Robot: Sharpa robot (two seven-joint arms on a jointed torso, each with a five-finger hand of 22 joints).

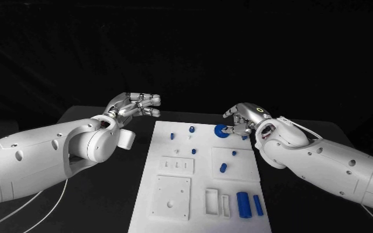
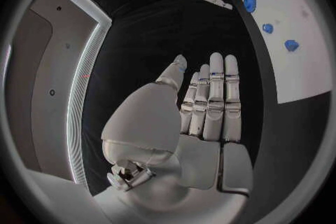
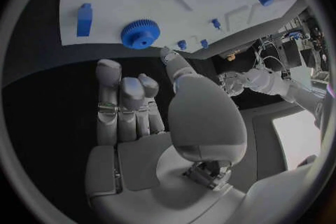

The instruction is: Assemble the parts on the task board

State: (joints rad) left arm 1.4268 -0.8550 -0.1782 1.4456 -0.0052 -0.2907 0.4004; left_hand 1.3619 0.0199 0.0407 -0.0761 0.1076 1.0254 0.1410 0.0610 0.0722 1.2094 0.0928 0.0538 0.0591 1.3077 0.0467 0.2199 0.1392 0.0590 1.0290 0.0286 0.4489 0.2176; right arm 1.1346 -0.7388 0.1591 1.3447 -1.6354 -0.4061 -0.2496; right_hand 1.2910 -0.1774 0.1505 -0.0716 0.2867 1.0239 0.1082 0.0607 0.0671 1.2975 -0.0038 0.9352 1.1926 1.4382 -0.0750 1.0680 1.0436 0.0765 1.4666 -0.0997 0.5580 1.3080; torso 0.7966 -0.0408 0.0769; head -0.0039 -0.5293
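The white task board (image 1: 204, 176) lies lengthwise in the middle of the black worktop (image 1: 116, 190), between the two arms. The left hand (image 1: 133, 106) is off the board's far left corner, above the dark worktop; its wrist view shows the fingers (image 2: 213, 95) extended side by side, apart from the thumb, with nothing in them. The right hand (image 1: 242, 120) is at the board's far right edge, just beside a blue gear (image 1: 222, 131) that sits flat on the board; its fingers (image 3: 129, 95) are partly curled with a gap to the thumb, and nothing is held. Whether a fingertip touches the gear cannot be told from the head view; the right wrist view shows the gear (image 3: 140, 33) clear of the fingertips. Other blue parts are on the board: a small peg (image 1: 190, 129) near the far edge, a short piece (image 1: 223, 166) on a raised square, and two blue cylinders (image 1: 249, 205) lying side by side at the near right.
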